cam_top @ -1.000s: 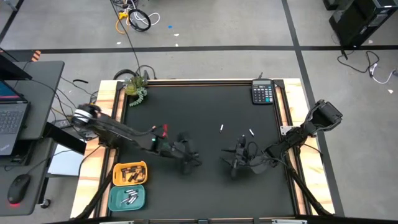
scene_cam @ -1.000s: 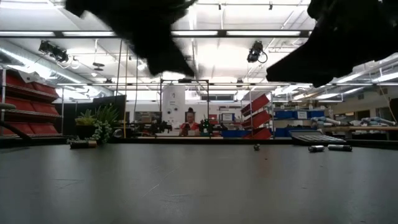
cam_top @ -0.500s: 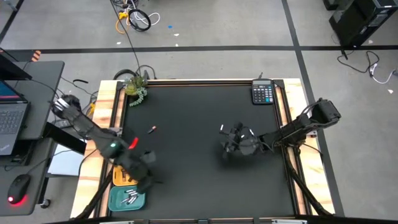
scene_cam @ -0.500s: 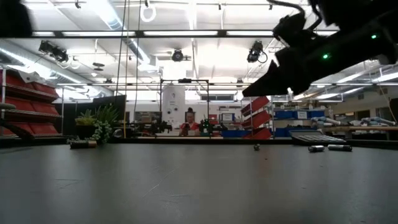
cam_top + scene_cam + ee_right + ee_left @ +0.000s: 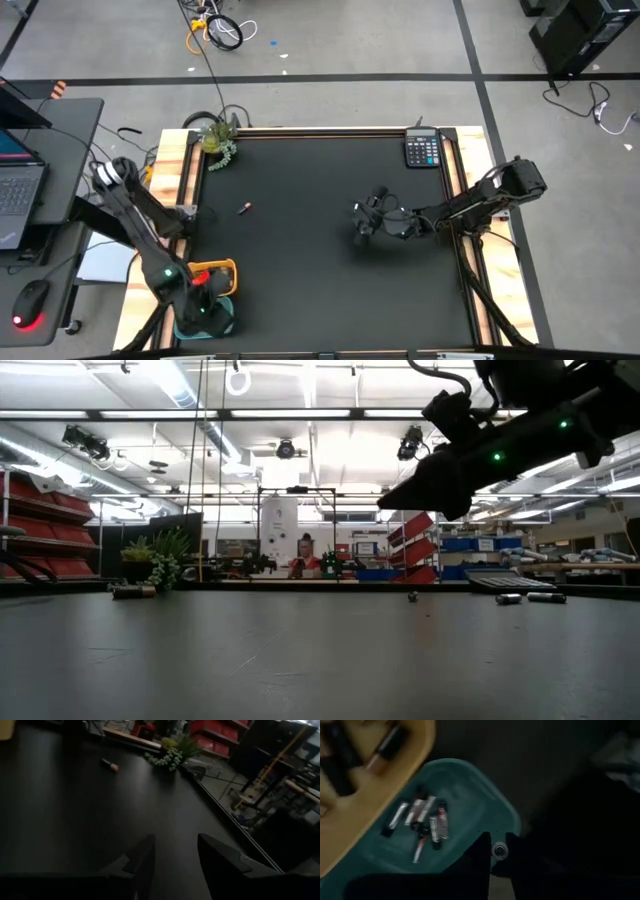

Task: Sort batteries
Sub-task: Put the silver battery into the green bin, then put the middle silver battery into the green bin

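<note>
The left pincer hangs over the teal tray at the near left corner of the counter. In the left wrist view its two dark fingers stand close to each other, with a small round silvery spot between them. I cannot tell if it is clamped on something or only nearly together.

Several silvery batteries lie in a loose heap in the teal tray. They carry red and dark markings, but the writing is too blurred to read. Just beside it, the yellow tray holds dark batteries with copper ends.

One more dark battery with an orange end lies alone on the counter, left of the middle and well apart from both trays. The low view shows two light batteries lying at the far right side.

The right pincer is above the counter, right of the middle. Its fingers are apart and hold nothing.

A calculator lies at the far right corner and a small plant at the far left corner. The calculator keys are too small to read.
</note>
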Available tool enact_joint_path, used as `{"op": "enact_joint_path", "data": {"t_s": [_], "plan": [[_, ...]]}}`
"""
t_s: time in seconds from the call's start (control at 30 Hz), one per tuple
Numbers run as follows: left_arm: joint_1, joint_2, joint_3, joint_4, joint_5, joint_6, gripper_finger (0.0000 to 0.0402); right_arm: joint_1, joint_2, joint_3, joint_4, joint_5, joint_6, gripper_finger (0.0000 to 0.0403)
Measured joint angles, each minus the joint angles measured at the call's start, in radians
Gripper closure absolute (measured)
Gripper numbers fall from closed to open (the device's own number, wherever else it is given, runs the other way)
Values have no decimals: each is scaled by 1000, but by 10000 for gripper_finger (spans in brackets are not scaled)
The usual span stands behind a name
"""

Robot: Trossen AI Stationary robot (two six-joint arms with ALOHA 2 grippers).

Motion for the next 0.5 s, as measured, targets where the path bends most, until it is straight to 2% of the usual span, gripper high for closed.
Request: {"op": "enact_joint_path", "data": {"t_s": [0.1, 0.3, 0.4, 0.5], "plan": [[-5, 58, 0, 4, 24, -63, 319, -20, 0, 0, 9, -58, -7, 244], [15, 81, 0, 59, 187, -66, 281, -31, 0, 0, 8, -81, -3, 248], [27, 52, 0, 70, 176, -61, 277, -21, 0, 0, 6, -81, 4, 249], [59, 17, 0, 76, 74, -8, 276, -13, 0, 0, -11, -45, 15, 249]]}}
